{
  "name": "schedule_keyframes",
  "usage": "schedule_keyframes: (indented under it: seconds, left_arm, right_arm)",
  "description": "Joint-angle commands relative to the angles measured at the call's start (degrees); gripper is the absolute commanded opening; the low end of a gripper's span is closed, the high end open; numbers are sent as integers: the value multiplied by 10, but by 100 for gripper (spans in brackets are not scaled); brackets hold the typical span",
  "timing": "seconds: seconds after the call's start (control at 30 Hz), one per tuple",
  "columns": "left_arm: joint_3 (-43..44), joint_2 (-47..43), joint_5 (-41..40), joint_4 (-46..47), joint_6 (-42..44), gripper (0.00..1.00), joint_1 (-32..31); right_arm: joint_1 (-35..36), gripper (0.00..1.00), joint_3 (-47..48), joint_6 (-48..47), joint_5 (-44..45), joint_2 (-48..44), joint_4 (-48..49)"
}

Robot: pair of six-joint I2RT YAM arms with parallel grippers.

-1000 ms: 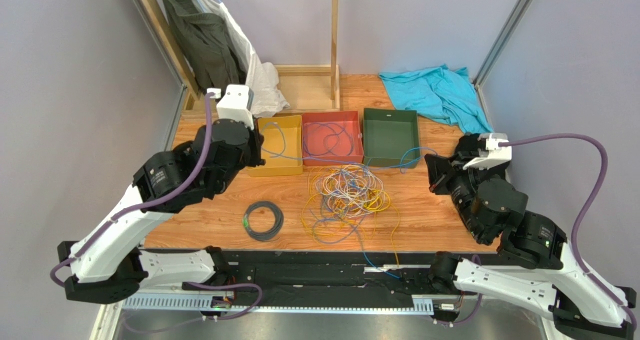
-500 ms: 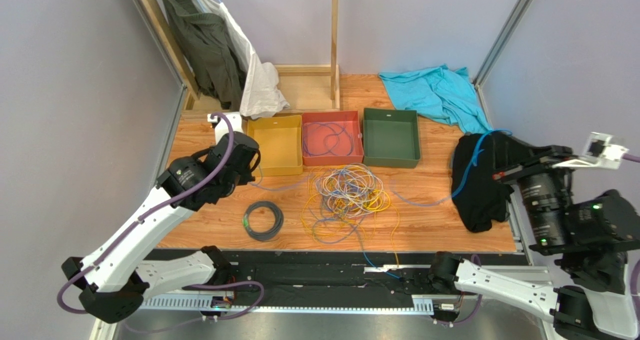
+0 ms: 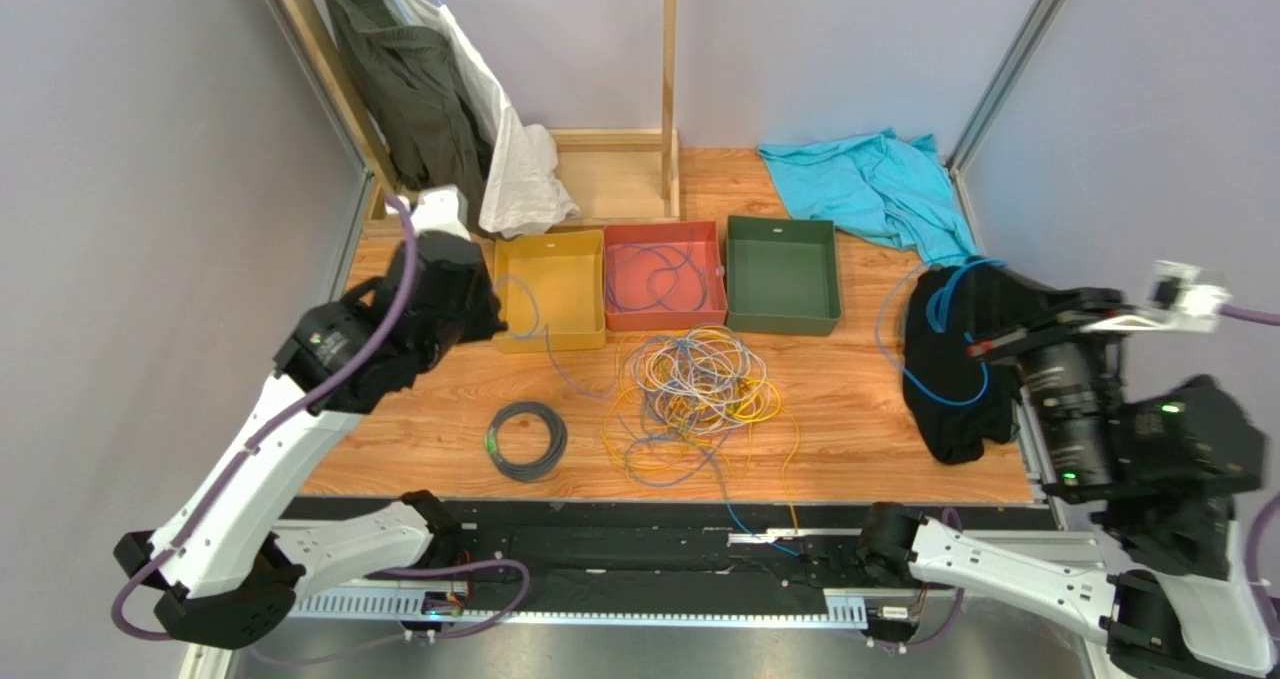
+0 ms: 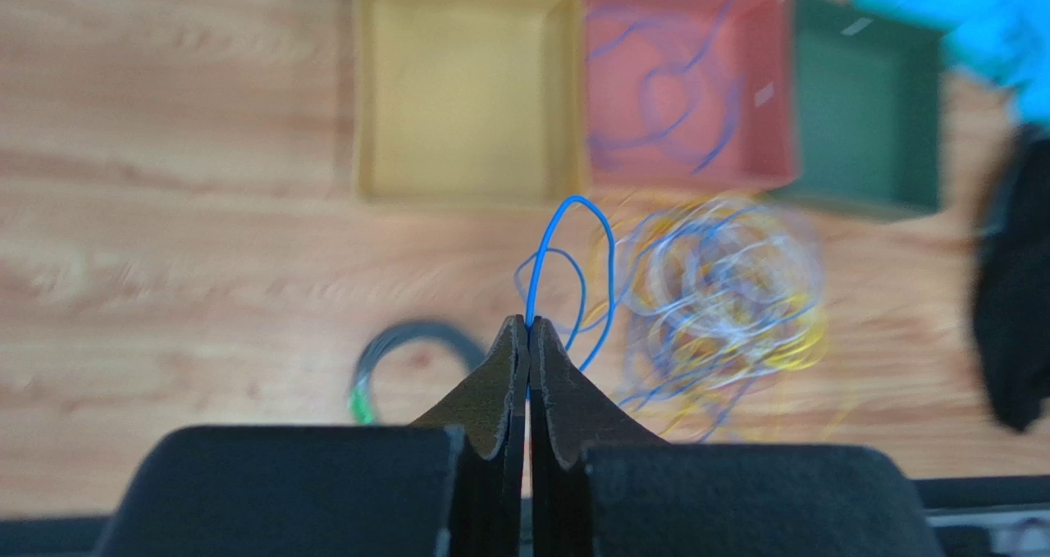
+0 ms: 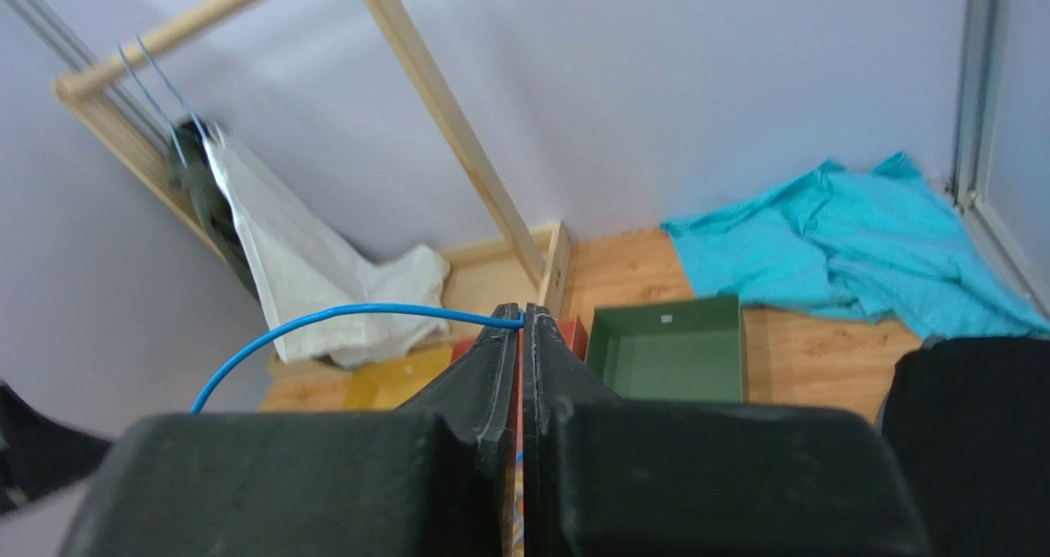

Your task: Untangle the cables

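The cables (image 3: 699, 382) lie as a loose yellow, white-grey and blue-purple tangle mid-table, blurred in the left wrist view (image 4: 721, 293). My left gripper (image 3: 493, 316) hangs above the table in front of the yellow tray and is shut on a thin blue cable (image 4: 569, 203) that loops up from its tips (image 4: 530, 323). My right gripper (image 3: 977, 346) is raised high at the right over a black cloth (image 3: 950, 372). It is shut on the same kind of blue cable (image 5: 358, 312), which arcs left from its tips (image 5: 524, 317). Blue slack (image 3: 944, 301) curls over the cloth.
Yellow (image 3: 552, 289), red (image 3: 664, 274) and green (image 3: 781, 274) trays stand in a row behind the tangle; the red one holds a blue-purple cable. A neat black coil with a green tag (image 3: 526, 439) lies front left. A teal cloth (image 3: 872, 184) lies back right, a wooden clothes rack (image 3: 451, 109) back left.
The right arm has risen and swung out to the right with the blue cable, uncovering the black cloth. The left gripper pulled back and left; the cable's slack now curls near the right gripper.
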Motion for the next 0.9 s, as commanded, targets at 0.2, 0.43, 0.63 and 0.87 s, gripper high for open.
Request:
schedule_keyframes:
  seconds: [0.2,0.43,0.63,0.87]
  left_arm:
    - [222,74,40,63,80,0,1]
    - [42,-26,69,87,21,0,1]
    - [-101,-105,113,113,-22,0,1]
    - [-168,-117,153,132,-30,0,1]
  right_arm:
    - [0,0,-107,101,-37,80,-15]
    - [-113,0,-42,113,-193,254,9]
    - [-195,0,10,119,-279,370,39]
    - [-229,0,52,116,-309,485,103]
